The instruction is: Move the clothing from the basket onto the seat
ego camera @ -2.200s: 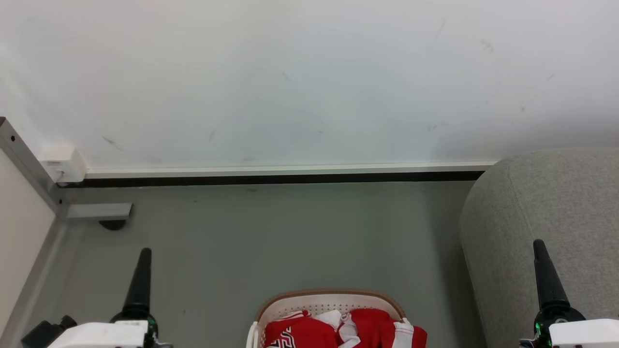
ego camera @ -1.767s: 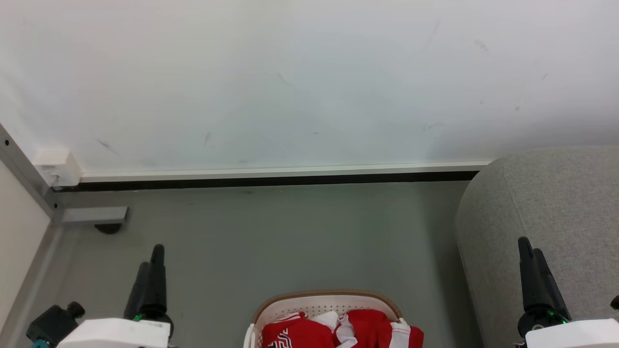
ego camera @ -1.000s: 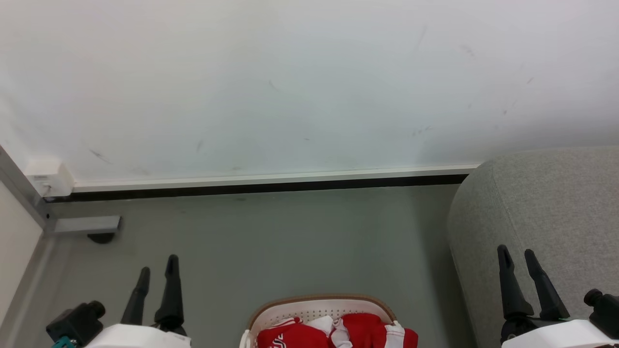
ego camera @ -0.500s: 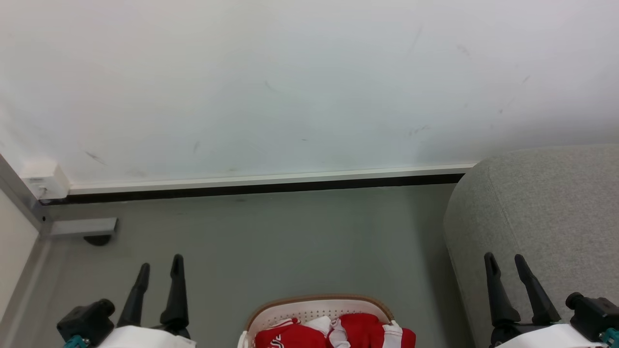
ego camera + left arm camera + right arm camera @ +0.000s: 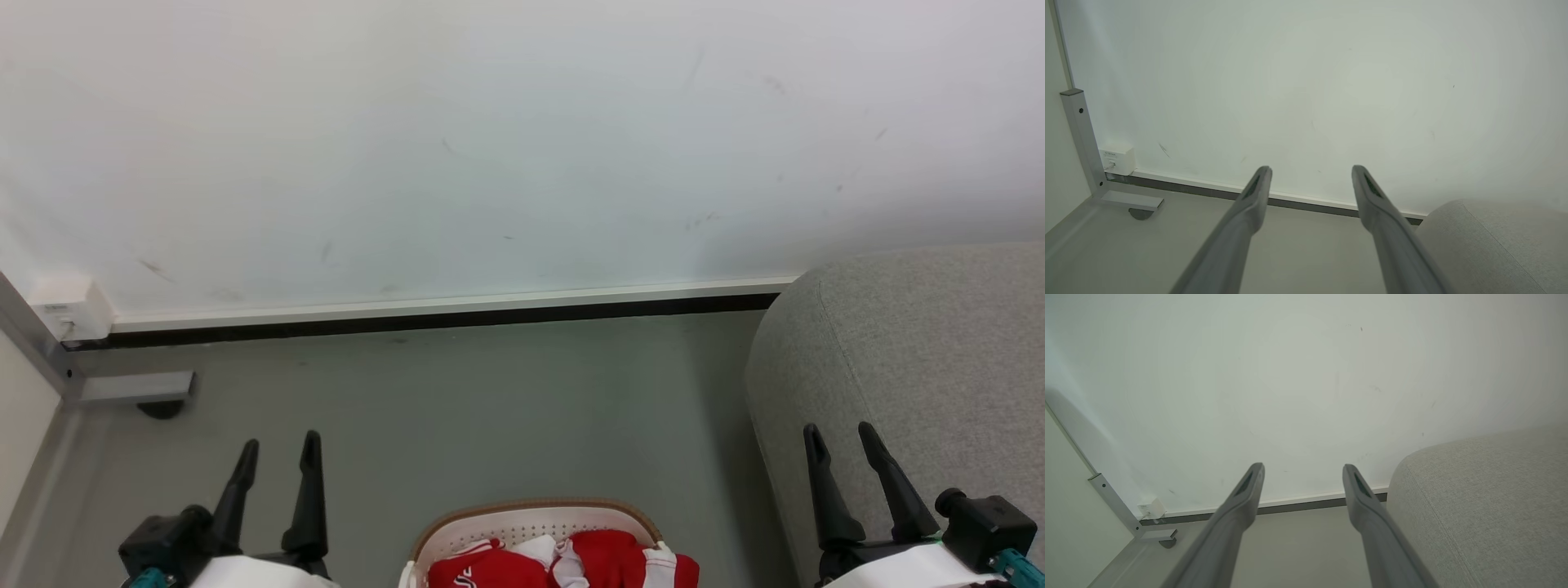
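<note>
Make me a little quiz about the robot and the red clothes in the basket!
1. True or false: the clothing already lies on the seat.
2. On which side of the basket does the seat stand? A) the robot's left B) the robot's right C) under it
3. Fill in: the fingers of the left gripper and right gripper are ____ and hold nothing.
Key: 1 false; 2 B; 3 open.

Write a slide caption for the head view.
Left claw and right claw, both open, flank the basket of clothing beside the seat.
</note>
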Robot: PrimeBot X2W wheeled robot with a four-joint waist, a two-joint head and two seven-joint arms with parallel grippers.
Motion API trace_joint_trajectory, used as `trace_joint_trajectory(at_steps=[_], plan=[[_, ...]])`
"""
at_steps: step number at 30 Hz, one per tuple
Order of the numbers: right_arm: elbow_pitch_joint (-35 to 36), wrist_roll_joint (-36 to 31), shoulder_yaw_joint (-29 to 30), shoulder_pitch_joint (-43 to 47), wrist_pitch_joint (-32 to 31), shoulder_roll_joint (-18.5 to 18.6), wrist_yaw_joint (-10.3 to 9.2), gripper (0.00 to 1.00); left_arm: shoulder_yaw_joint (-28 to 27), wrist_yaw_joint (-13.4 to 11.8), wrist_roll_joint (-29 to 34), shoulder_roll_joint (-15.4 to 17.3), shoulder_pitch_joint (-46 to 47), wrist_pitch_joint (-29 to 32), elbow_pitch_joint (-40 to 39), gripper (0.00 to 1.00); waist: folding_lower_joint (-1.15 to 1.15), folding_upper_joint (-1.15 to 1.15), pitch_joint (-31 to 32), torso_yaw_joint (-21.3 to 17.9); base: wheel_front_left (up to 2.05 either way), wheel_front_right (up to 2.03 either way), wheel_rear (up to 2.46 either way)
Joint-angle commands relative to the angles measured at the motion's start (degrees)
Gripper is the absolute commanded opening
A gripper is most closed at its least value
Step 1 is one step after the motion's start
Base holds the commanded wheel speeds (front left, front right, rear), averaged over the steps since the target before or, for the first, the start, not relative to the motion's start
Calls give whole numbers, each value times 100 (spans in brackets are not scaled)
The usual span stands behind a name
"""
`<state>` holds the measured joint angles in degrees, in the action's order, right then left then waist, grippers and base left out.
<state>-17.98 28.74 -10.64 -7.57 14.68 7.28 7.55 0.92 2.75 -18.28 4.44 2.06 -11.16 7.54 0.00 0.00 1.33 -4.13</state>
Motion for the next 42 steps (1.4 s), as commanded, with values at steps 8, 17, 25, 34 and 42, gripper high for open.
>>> trace_joint_trajectory(at_steps=[8, 17, 25, 34, 42], plan=[[112, -432, 62, 19, 23, -98, -9, 100, 11, 69, 528, 23, 3, -126, 29, 100, 0, 0, -7, -8, 0, 0, 0], [94, -818, 133, -2, 32, -177, -10, 100, 8, 101, 934, 18, 14, -234, 34, 100, 0, 0, -12, -37, 0, 0, 0], [55, -1197, 190, -16, 42, -276, -12, 100, -11, 113, 1260, -2, 1, -313, 12, 100, 0, 0, -9, -73, 0, 0, 0], [9, -1609, 264, -30, 49, -369, -13, 100, -28, 172, 1631, -34, 22, -399, 5, 100, 0, 0, -11, -106, 0, 0, 0], [36, -1661, 275, -3, 50, -402, -12, 100, -83, 196, 1656, -63, 9, -401, 27, 100, 0, 0, -12, -117, 0, 0, 0]])
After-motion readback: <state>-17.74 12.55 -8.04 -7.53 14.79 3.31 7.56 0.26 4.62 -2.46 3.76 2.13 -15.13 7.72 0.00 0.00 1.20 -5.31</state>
